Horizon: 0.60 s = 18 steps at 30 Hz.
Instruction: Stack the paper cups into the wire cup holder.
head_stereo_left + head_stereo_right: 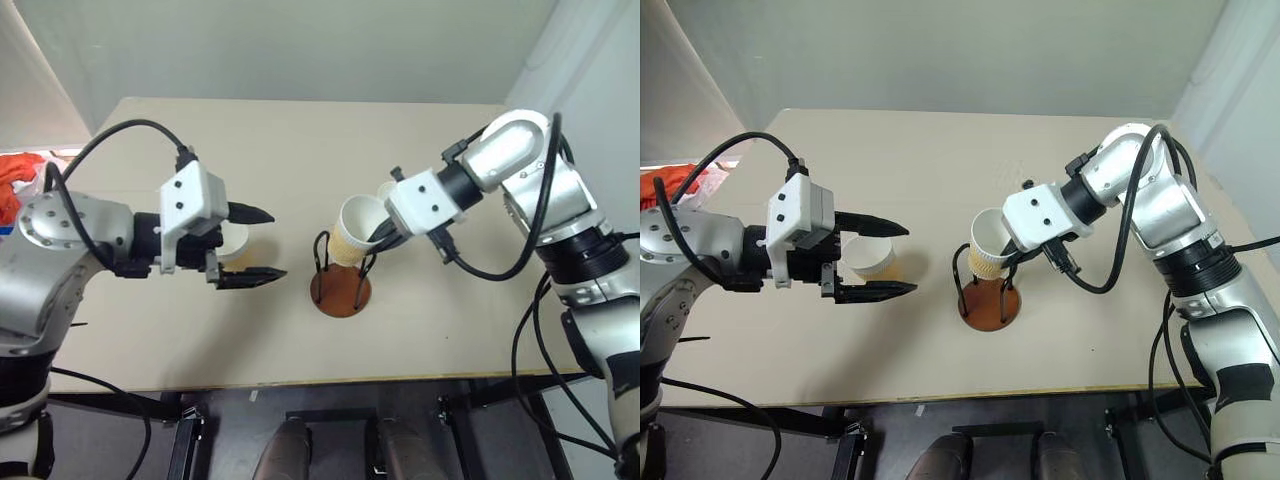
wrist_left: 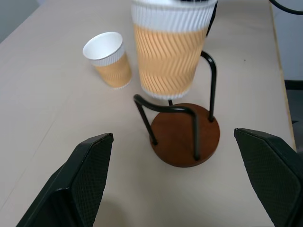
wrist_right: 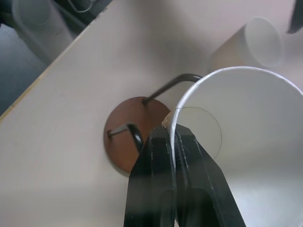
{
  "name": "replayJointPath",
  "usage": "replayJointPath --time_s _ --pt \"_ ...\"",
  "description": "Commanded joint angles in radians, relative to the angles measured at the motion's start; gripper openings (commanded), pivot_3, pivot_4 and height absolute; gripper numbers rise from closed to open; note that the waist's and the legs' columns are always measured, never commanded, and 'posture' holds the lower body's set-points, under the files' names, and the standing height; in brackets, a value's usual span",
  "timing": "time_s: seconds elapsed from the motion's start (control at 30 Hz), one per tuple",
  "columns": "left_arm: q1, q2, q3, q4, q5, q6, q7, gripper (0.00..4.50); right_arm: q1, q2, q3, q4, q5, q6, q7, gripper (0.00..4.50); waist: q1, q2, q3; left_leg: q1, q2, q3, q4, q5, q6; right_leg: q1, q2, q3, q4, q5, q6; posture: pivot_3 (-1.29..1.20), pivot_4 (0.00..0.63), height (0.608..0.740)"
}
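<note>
Your right gripper is pinching rim of paper cup, fingers pressed together on its wall, holding it tilted just above wire cup holder on tan surface. Right wrist view is showing one finger inside cup, one outside. Your left gripper is hovering beside holder, fingers spread, holding nothing. Left wrist view is showing second cup standing upright beyond holder, apart from it.

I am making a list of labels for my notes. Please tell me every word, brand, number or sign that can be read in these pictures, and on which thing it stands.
None: no readable text.
The held cup shows a zigzag pattern, no words.
The cup stand bears no mark.
</note>
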Motion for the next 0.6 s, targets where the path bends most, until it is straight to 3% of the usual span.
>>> replayJointPath --time_s 0.03,0.13,0.3,0.4,0.6 --pt "0.002 0.020 0.044 -0.024 -0.011 0.002 0.014 4.50 -0.019 -0.013 0.005 -0.018 0.028 -0.024 0.004 0.22 -0.001 0.000 0.000 0.001 0.001 0.000 0.000 0.000 0.000 0.000 0.000 0.000 0.000 0.001 -0.001 0.00 0.150 0.740" --pt "0.004 0.026 0.045 -0.020 -0.011 -0.001 0.020 4.50 -0.028 -0.005 0.010 -0.007 0.026 -0.027 0.004 0.98 -0.001 0.000 0.000 0.002 0.001 0.000 0.000 0.001 -0.001 0.000 0.001 0.000 0.003 0.001 -0.002 0.00 0.150 0.740" --pt "-0.001 0.026 0.039 -0.015 -0.006 -0.004 0.029 4.50 -0.049 0.027 -0.023 0.057 -0.019 -0.051 -0.003 2.69 -0.003 0.000 0.000 0.005 0.001 0.000 0.001 0.002 -0.002 0.000 0.001 0.000 0.010 -0.001 -0.006 0.00 0.150 0.740" --pt "-0.019 0.021 0.028 0.006 0.025 -0.021 0.053 4.50 -0.124 0.056 -0.066 0.218 -0.080 -0.077 -0.101 3.70 -0.005 0.000 0.000 0.007 0.002 0.000 0.001 0.003 -0.002 0.000 0.001 0.000 0.012 -0.002 -0.007 0.00 0.150 0.740" --pt "-0.154 -0.089 -0.083 0.164 0.244 -0.143 0.245 4.50 -0.296 0.111 -0.075 0.813 -0.258 -0.196 -0.395 3.70 0.008 0.000 0.000 0.007 0.002 -0.001 0.000 0.003 -0.001 -0.001 0.000 0.001 0.013 -0.001 -0.012 0.00 0.150 0.740"
